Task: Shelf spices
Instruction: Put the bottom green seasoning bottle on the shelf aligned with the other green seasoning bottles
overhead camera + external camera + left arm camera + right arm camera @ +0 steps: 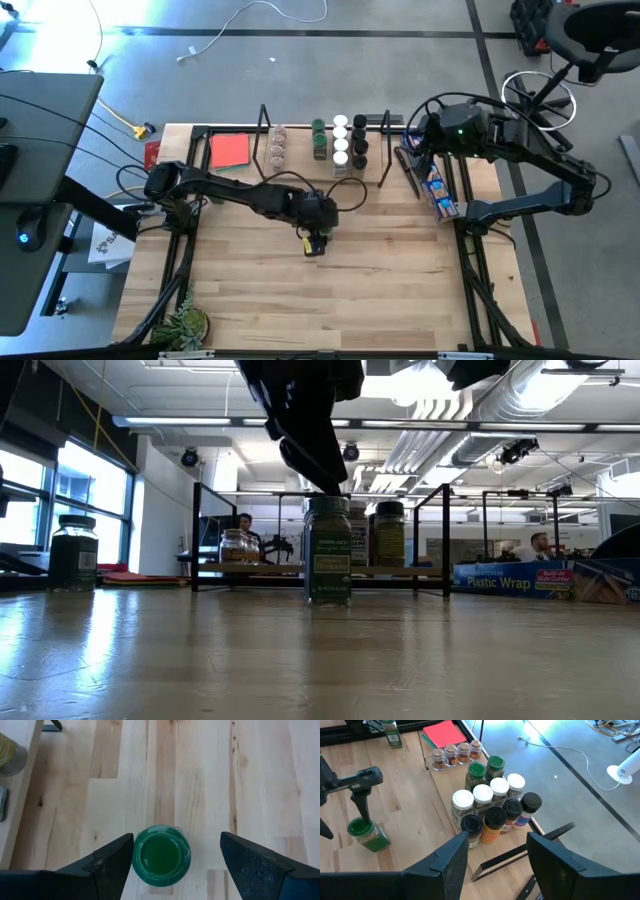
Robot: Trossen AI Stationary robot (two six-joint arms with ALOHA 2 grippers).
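I hold my left gripper (177, 865) released astride a green-lidded jar (161, 854) mid-table, shelf (442, 785) at twelve o'clock, right gripper (497, 857) parted, empty, above the shelf's end.

This is an open-plan lab or workshop office. Bare ducts and pipes (470, 420) run under the ceiling with strip lights, and tall windows (60, 490) line one side. Beyond the pale wooden desk (380, 280) people sit at workstations (245, 525). The floor is grey concrete (300, 70) with loose cables (250, 20) and a black office chair (590, 40) beside the rig.
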